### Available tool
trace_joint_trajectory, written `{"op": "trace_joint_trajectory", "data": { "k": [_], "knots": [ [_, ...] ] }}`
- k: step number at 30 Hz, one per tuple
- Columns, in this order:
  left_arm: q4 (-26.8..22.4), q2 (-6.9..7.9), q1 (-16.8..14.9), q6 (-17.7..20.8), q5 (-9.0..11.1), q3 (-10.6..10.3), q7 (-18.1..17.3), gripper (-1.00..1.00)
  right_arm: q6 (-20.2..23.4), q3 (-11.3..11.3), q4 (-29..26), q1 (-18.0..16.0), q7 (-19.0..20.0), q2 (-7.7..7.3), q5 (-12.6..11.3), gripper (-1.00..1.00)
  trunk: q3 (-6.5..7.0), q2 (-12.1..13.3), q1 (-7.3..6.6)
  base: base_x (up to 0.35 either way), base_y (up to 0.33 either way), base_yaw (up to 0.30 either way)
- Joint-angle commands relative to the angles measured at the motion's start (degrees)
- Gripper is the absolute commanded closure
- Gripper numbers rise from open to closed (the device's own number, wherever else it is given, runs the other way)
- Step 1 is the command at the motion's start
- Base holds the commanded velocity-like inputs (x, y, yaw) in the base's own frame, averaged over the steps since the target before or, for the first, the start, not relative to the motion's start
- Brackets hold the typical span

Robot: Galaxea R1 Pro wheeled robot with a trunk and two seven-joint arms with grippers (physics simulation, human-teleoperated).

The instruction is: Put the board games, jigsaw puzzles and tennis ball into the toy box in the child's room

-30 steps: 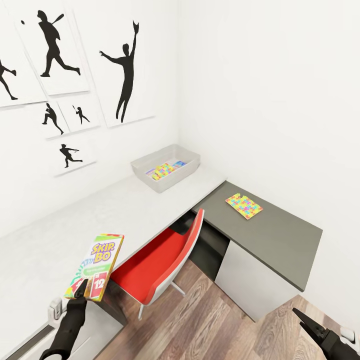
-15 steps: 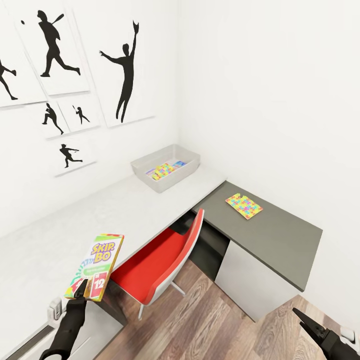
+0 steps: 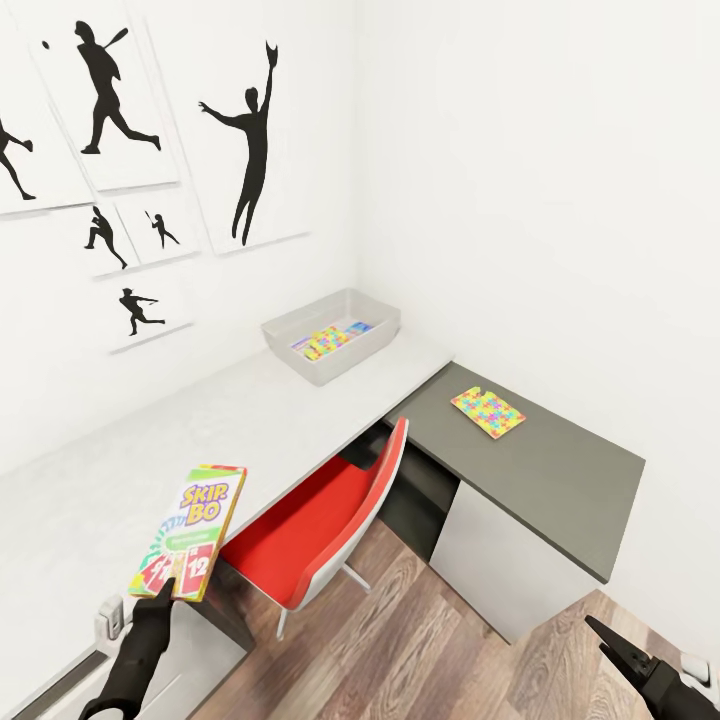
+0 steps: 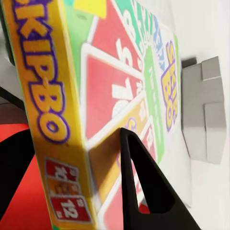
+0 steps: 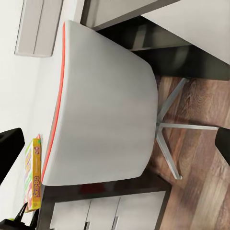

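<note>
My left gripper (image 3: 163, 583) is shut on the lower edge of the Skip-Bo board game (image 3: 193, 530), holding it roughly flat, face up, over the near end of the pale table (image 3: 230, 430). The left wrist view shows the box (image 4: 120, 96) close up, clamped between the black fingers (image 4: 143, 187). The toy box (image 3: 352, 362) sits at the far end of the table, with a jigsaw puzzle (image 3: 325, 342) and a flat bluish box (image 3: 358, 326) inside. A second jigsaw puzzle (image 3: 487, 411) lies on the lower dark top (image 3: 560, 480). My right gripper (image 3: 612, 642) hangs open and empty over the floor.
A red chair (image 3: 320, 525) with a grey back (image 5: 105, 110) is tucked under the desk between me and the toy box. A white panel (image 3: 500, 570) closes the front of the dark top. Wood-plank floor (image 3: 420, 640) lies below. Sports posters (image 3: 250, 140) hang on the left wall.
The Skip-Bo box has shifted and tilted very slightly in my left gripper. Everything else is as before.
</note>
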Motion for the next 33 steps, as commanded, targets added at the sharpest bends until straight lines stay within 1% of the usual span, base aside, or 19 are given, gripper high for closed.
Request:
{"op": "trace_joint_trajectory", "data": {
  "k": [1, 12, 14, 15, 17, 18, 20, 21, 24, 25, 27, 29, 31, 32, 33],
  "knots": [
    [0.05, -0.06, -0.04, 0.47, 0.18, 0.22, -0.01, 1.0, 0.39, -0.03, -0.04, 0.0, -0.06, -0.01, -0.34, -1.0, -0.09, -0.09, 0.04, 0.0, 0.0, 0.0],
    [0.04, 0.1, -0.04, 1.44, 0.14, 0.0, -0.12, 1.0, 0.39, -0.03, -0.04, 0.0, -0.05, -0.01, -0.38, -1.0, -0.09, -0.09, 0.04, 0.0, 0.0, 0.0],
    [0.04, 0.11, -0.04, 2.12, 0.12, -0.1, -0.13, 1.0, 0.39, -0.03, -0.04, 0.0, -0.05, -0.01, -0.41, -1.0, -0.09, -0.09, 0.04, 0.0, 0.0, 0.0],
    [0.04, 0.12, -0.04, 2.88, 0.08, -0.11, -0.12, 1.0, 0.41, -0.03, -0.04, 0.0, -0.05, -0.01, -0.41, -1.0, -0.09, -0.09, 0.04, 0.0, 0.0, 0.0],
    [-0.05, 0.18, -0.04, 7.02, 0.01, 0.01, -0.1, 1.0, 0.46, -0.03, -0.13, 0.0, -0.05, -0.01, -0.42, -1.0, -0.09, -0.09, 0.04, 0.0, 0.0, 0.0],
    [-0.1, 0.19, -0.04, 8.46, -0.02, 0.05, -0.1, 1.0, 0.47, -0.03, -0.18, 0.0, -0.05, -0.01, -0.42, -1.0, -0.09, -0.09, 0.04, 0.0, 0.0, 0.0],
    [-0.57, 0.25, -0.01, 10.45, -0.06, 0.13, -0.12, 1.0, 0.49, -0.03, -0.25, 0.0, -0.05, -0.04, -0.37, -1.0, -0.09, -0.09, 0.04, 0.0, 0.0, 0.0],
    [-0.67, 0.36, 0.0, 10.76, -0.06, 0.15, -0.11, 1.0, 0.52, -0.03, -0.26, -0.01, -0.05, -0.06, -0.36, -1.0, -0.09, -0.09, 0.04, 0.0, 0.0, 0.0],
    [-0.96, 1.88, 0.03, 11.94, 0.07, 0.18, -0.15, 1.0, 0.65, -0.07, -0.44, -0.06, 0.04, -0.33, -0.36, -1.0, -0.09, -0.09, 0.04, 0.0, 0.0, 0.0],
    [-1.03, 2.84, 0.04, 12.89, 0.13, 0.2, -0.17, 1.0, 0.74, -0.09, -0.5, -0.07, 0.11, -0.46, -0.39, -1.0, -0.09, -0.09, 0.04, 0.0, 0.0, 0.0],
    [-1.07, 3.42, 0.04, 13.95, 0.11, 0.32, -0.18, 1.0, 0.83, -0.15, -0.5, -0.08, 0.15, -0.59, -0.41, -1.0, -0.09, -0.09, 0.04, 0.0, 0.0, 0.0],
    [-1.09, 3.74, 0.04, 14.83, 0.14, 0.95, -0.18, 1.0, 0.84, -0.23, -0.27, -0.08, 0.21, -0.66, -0.42, -1.0, -0.09, -0.09, 0.04, 0.0, 0.0, 0.0],
    [-1.13, 3.89, 0.04, 15.36, 0.14, 1.99, -0.18, 1.0, 0.83, -0.25, -0.14, -0.08, 0.24, -0.68, -0.44, -1.0, -0.09, -0.09, 0.04, 0.0, 0.0, 0.0],
    [-1.19, 3.98, 0.04, 15.68, 0.15, 2.86, -0.18, 1.0, 0.81, -0.29, 0.04, -0.08, 0.34, -0.75, -0.52, -1.0, -0.09, -0.09, 0.04, 0.0, 0.0, 0.0],
    [-1.21, 4.0, 0.04, 15.75, 0.16, 3.05, -0.18, 1.0, 0.8, -0.33, 0.08, -0.08, 0.39, -0.74, -0.56, -1.0, -0.09, -0.09, 0.04, 0.0, 0.0, 0.0]
  ]
}}
